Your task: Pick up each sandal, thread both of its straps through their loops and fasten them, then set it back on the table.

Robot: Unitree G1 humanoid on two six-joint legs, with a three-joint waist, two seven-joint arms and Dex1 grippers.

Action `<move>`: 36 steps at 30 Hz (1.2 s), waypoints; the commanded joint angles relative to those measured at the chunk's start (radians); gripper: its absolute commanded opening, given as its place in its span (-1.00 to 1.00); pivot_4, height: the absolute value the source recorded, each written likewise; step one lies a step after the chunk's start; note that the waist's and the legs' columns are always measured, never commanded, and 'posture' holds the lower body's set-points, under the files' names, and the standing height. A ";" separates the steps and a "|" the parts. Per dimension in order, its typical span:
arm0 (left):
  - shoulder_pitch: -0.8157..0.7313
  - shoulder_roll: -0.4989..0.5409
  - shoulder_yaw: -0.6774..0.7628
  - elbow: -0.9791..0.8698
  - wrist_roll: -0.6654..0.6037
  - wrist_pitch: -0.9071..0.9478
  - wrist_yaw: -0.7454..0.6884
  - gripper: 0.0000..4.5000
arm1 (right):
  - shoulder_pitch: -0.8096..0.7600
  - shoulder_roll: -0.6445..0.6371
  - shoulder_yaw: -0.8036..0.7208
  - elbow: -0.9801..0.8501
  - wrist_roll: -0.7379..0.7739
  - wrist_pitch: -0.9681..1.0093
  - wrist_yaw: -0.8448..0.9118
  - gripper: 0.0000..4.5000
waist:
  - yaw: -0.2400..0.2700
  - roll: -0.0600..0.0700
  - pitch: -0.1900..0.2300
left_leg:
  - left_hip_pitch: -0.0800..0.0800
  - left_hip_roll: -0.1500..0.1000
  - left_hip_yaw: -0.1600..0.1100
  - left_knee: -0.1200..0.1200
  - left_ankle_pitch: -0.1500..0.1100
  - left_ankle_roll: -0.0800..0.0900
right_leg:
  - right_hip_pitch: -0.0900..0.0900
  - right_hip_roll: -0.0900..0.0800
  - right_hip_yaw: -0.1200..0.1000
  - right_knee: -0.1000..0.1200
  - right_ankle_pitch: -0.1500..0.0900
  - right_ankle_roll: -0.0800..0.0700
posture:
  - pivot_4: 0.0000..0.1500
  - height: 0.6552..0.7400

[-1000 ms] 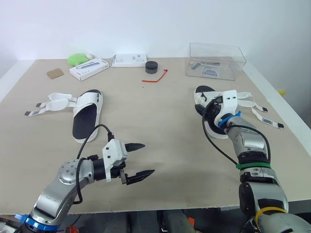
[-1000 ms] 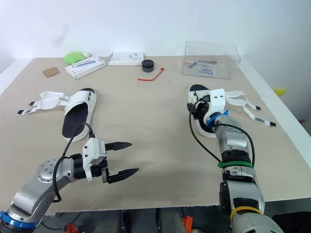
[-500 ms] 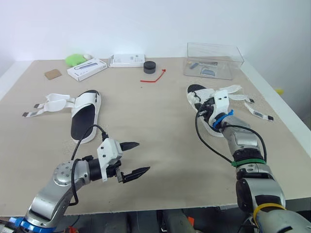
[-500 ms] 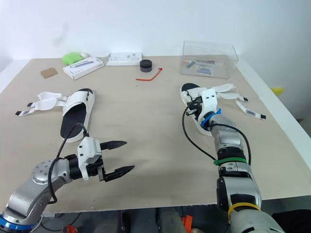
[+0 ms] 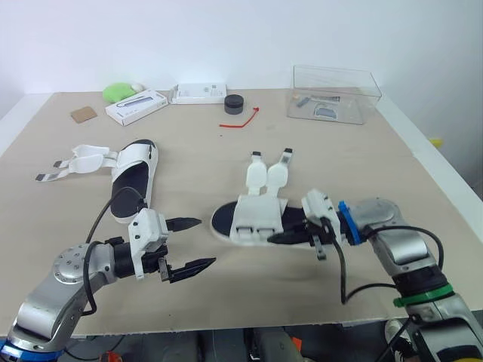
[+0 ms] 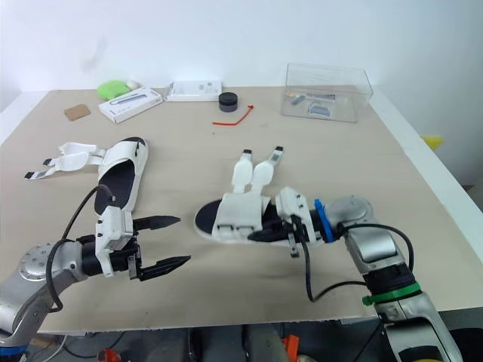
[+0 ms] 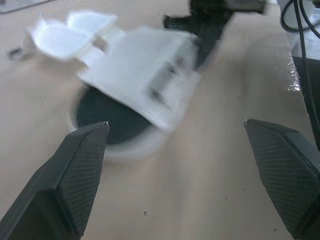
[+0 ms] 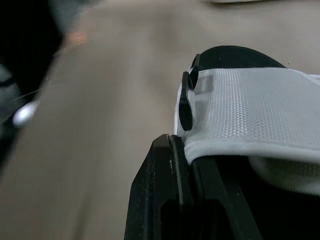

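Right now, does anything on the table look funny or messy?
Yes. The middle sandal, gripped by the edge of its white upper by the right pincer, is turned sideways with both straps flopped open. The left sandal lies unfastened too.

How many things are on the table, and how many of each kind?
Sandals: 2
White boxes: 2
Clear box: 1
Green thing: 1
Black round thing: 1
Red string: 1
Brown square: 1
Total: 9, not counting the small bits inside the clear box.
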 commanded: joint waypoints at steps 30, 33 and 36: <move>0.063 -0.100 0.063 0.090 0.045 -0.203 0.008 1.00 | -0.086 0.043 0.032 0.059 0.028 -0.039 0.117 0.24 | 0.013 0.000 0.000 | 0.001 0.002 0.000 0.001 0.000 -0.001 | 0.000 0.002 0.000 0.002 0.001 -0.003 | 1.00 1.00; 0.050 -0.086 0.045 0.088 0.033 -0.168 -0.008 1.00 | -0.077 -0.009 0.034 0.024 0.058 -0.001 0.147 0.80 | 0.014 0.000 0.000 | 0.001 0.002 0.000 0.001 0.000 -0.001 | 0.000 0.002 0.000 0.001 0.001 -0.003 | 1.00 1.00; 0.040 -0.060 0.026 0.094 0.042 -0.148 -0.030 1.00 | -0.073 -0.079 0.035 -0.019 0.122 0.112 0.151 0.99 | 0.014 0.000 0.000 | 0.001 0.001 0.000 0.001 0.000 -0.001 | 0.000 0.001 0.000 0.001 0.001 -0.003 | 1.00 1.00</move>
